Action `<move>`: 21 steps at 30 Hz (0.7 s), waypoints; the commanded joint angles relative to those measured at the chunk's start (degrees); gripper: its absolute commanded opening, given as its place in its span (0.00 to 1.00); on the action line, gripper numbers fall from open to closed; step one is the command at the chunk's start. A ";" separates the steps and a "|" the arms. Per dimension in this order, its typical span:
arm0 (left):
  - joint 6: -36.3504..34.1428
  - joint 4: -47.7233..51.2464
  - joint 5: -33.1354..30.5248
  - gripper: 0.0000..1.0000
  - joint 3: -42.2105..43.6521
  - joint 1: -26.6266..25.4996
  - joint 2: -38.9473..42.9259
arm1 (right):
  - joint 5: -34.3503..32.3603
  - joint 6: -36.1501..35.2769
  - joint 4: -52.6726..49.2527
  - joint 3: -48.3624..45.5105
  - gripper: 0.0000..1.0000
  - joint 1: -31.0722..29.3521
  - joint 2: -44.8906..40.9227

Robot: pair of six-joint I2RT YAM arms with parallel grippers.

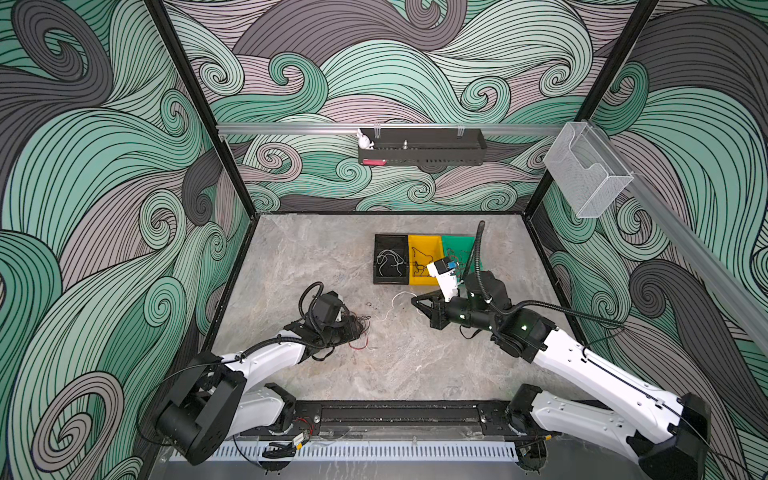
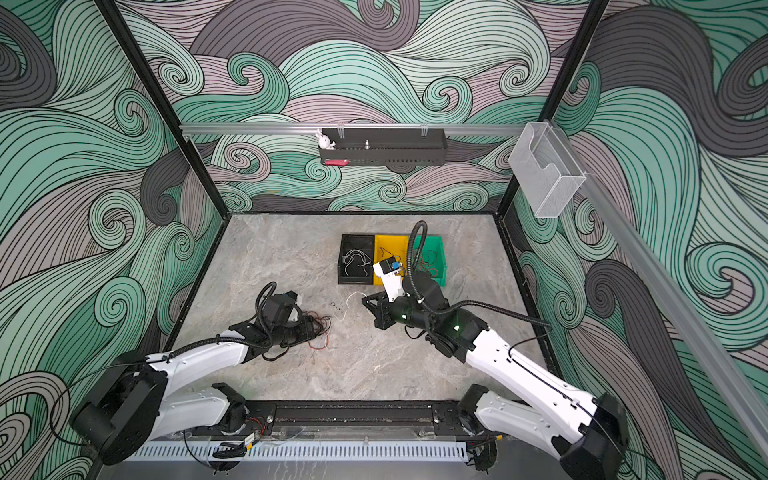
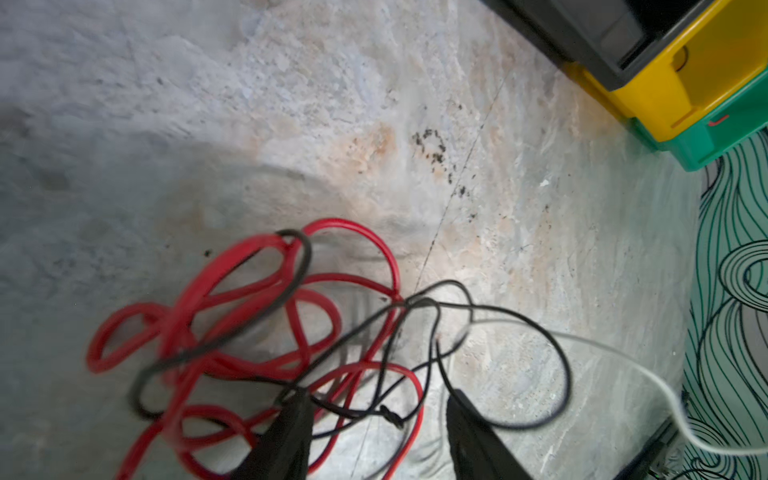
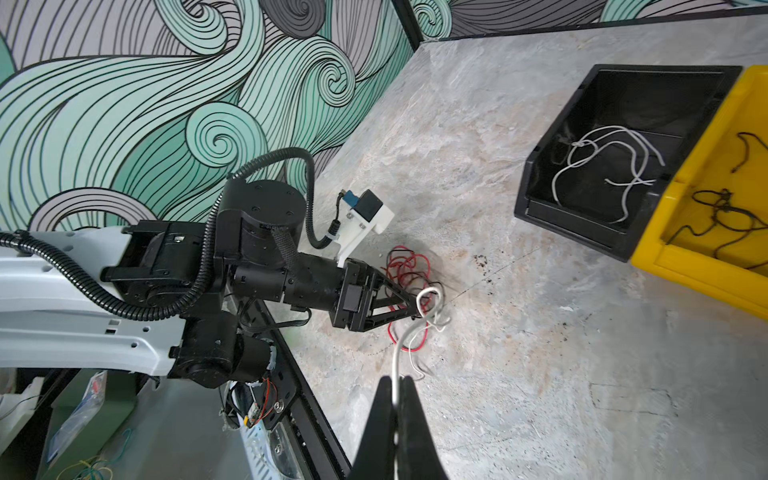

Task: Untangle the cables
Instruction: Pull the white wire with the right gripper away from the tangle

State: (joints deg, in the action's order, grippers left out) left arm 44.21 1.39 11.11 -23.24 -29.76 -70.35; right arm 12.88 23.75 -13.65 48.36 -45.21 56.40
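The right gripper (image 4: pixel 397 380) pinches a thin white cable (image 4: pixel 397 353) between closed black jaws. It leads to a tangle (image 3: pixel 257 316) of glossy red and black cables. The left gripper (image 3: pixel 376 397) straddles that tangle, jaws apart. Beneath lies a mottled grey stone tabletop (image 1: pixel 332 257), with plastic bins (image 1: pixel 424 237) nearby and swirl-patterned walls (image 1: pixel 104 166) around.

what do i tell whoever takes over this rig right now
Left claw: open, jaws straddling the red and black tangle on the table.
Right claw: shut on a white cable that runs into that tangle.
Done: sorted white cables lie in the black bin, black cables in the yellow bin, red cables in the green bin.
Left: pull the white cable free, probably bin it with the whites, then separate the tangle's reds and blacks.
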 commanded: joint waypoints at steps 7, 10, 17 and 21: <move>-0.26 -0.82 -3.19 0.54 1.43 -0.25 -2.22 | -2.34 -2.22 -4.54 0.95 0.00 6.97 -5.18; -0.18 -0.44 -3.85 0.54 1.63 -0.21 -2.03 | -2.20 -2.66 -5.37 0.65 0.00 8.97 -6.31; 0.08 0.08 -4.49 0.54 2.07 -0.13 -1.28 | -2.83 -4.20 -6.60 0.64 0.00 12.13 -8.16; 0.18 0.38 -4.96 0.54 2.50 -0.04 -0.65 | -4.79 -5.26 -9.20 0.83 0.00 14.20 -9.82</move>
State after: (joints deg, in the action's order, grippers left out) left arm 44.23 -1.39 9.32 -22.31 -29.82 -71.26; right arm 10.20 20.18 -21.15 48.51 -32.36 48.16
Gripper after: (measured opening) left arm 0.537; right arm 0.050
